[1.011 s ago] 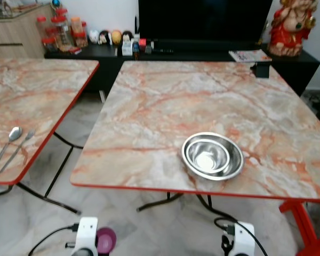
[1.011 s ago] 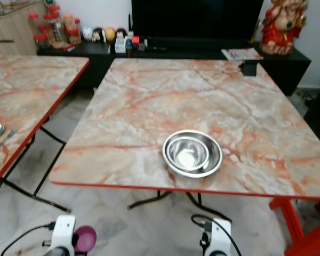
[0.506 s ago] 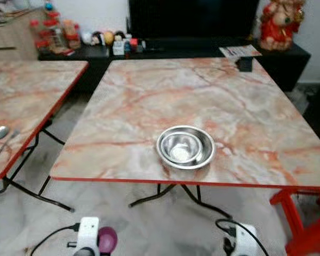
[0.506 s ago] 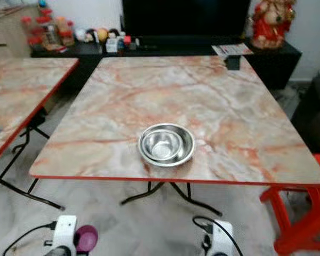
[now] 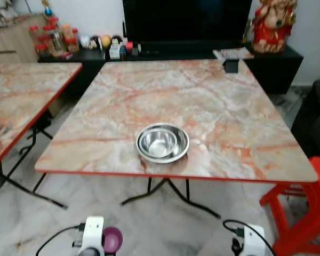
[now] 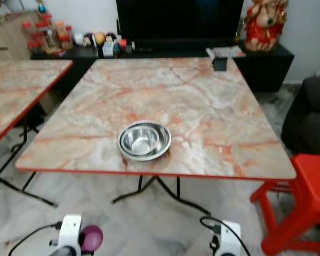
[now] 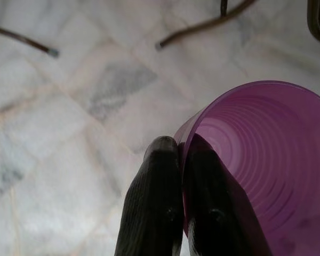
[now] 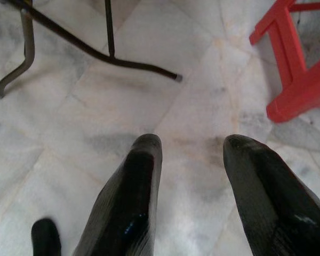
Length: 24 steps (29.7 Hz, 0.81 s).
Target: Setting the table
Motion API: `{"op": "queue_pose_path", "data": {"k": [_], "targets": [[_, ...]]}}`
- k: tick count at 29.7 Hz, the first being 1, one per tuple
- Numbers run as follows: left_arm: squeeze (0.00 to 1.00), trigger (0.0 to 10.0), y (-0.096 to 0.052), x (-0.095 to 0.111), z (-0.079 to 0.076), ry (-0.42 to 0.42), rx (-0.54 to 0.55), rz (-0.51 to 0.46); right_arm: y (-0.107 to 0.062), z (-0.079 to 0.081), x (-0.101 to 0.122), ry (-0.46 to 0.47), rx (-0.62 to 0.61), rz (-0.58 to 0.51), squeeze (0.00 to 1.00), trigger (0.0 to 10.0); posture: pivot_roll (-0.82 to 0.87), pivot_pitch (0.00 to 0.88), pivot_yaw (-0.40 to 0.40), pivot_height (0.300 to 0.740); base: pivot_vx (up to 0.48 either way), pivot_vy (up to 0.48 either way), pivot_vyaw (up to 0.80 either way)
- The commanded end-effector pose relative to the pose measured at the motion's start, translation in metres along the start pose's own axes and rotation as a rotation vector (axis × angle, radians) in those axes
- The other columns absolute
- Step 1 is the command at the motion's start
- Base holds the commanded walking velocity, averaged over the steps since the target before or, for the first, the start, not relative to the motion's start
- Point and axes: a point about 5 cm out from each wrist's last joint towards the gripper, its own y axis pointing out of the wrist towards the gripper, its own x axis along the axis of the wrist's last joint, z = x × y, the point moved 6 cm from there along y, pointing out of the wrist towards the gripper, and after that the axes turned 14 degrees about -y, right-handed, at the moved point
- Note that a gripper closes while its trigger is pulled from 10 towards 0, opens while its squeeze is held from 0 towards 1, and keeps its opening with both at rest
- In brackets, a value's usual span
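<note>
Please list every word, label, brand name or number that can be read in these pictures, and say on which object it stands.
No text can be read in any of the views.
Magazine on the black TV cabinet: cover print too blurred to read.
Jars and small items on the cabinet: labels too small to read.
Steel bowl, purple cup, red stool: no markings visible.
</note>
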Motion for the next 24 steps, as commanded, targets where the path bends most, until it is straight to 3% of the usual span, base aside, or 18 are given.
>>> {"op": "queue_pose_path", "data": {"k": [1, 21, 24], "targets": [[0.0, 10.0, 0.0009, 0.004, 0.0017, 0.005, 0.007, -0.008, 0.0004, 0.0049, 0.0023, 0.004, 0.012, -0.005, 0.0, 10.0, -0.05, 0.0, 0.005, 0.74, 0.0, -0.24, 0.0], [0.0, 10.0, 0.0001, 0.0, 0.0001, 0.003, 0.018, -0.003, 0.0011, 0.0024, 0.0044, -0.012, 0.017, -0.01, 0.0, 10.0, -0.04, 0.0, -0.012, 0.74, 0.0, -0.305, 0.0], [0.0, 10.0, 0.0002, -0.0006, -0.0002, -0.004, 0.022, 0.001, 0.001, 0.0012, 0.0041, -0.012, 0.014, -0.01, 0.0, 10.0, -0.04, 0.0, -0.015, 0.74, 0.0, 0.0, 0.0]]}}
